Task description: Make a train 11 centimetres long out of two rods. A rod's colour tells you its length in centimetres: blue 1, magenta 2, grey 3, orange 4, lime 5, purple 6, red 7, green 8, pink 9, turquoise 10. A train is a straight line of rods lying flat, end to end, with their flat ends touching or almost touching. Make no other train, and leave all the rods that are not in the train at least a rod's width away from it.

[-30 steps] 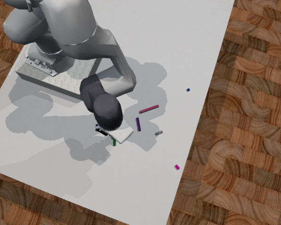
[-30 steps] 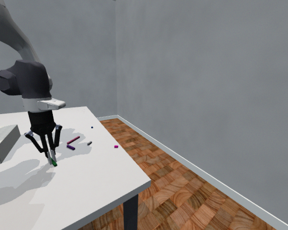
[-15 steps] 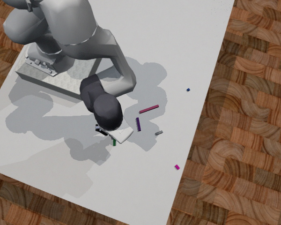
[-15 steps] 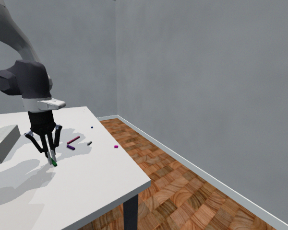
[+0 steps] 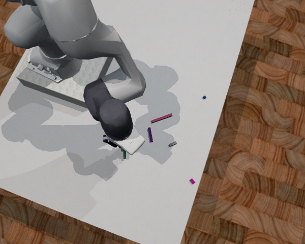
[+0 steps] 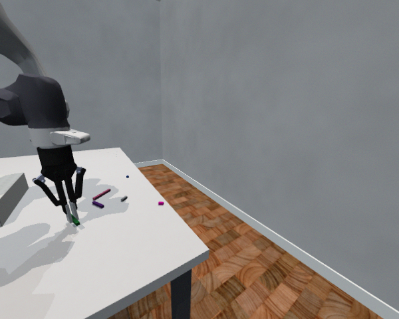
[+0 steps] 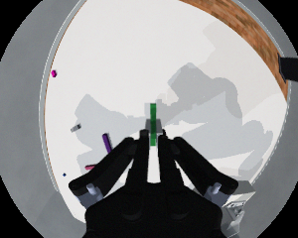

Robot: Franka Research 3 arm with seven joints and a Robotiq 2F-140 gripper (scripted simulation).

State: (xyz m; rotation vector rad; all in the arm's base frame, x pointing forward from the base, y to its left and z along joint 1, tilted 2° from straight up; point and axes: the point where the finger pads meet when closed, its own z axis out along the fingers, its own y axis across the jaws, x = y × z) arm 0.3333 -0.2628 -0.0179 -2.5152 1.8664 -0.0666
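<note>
The gripper [image 6: 72, 220] [image 7: 153, 125] points down at the table with its fingers shut on the green rod [image 5: 124, 154] [image 6: 76, 221] [image 7: 153, 110], one fingertip on each long side. The rod is level, at or very near the table top; any small gap is hard to tell. In the top view the hand hides the fingertips and part of this rod. The grey rod [image 5: 172, 144] [image 6: 124, 199] [image 7: 75, 128] lies apart, beyond the purple rod [image 5: 150, 134] [image 6: 98, 204] [image 7: 106, 143]. The pink rod [image 5: 161, 118] [image 6: 102, 194] [image 7: 90, 167] lies slanted near one end of the purple one.
The small blue rod [image 5: 204, 97] [image 6: 127, 177] [image 7: 65, 175] and the magenta rod [image 5: 192, 181] [image 6: 161, 203] [image 7: 54, 73] lie far apart near the table's right edge in the top view. The robot's base block [image 5: 53, 90] [image 6: 10, 202] stands on the table.
</note>
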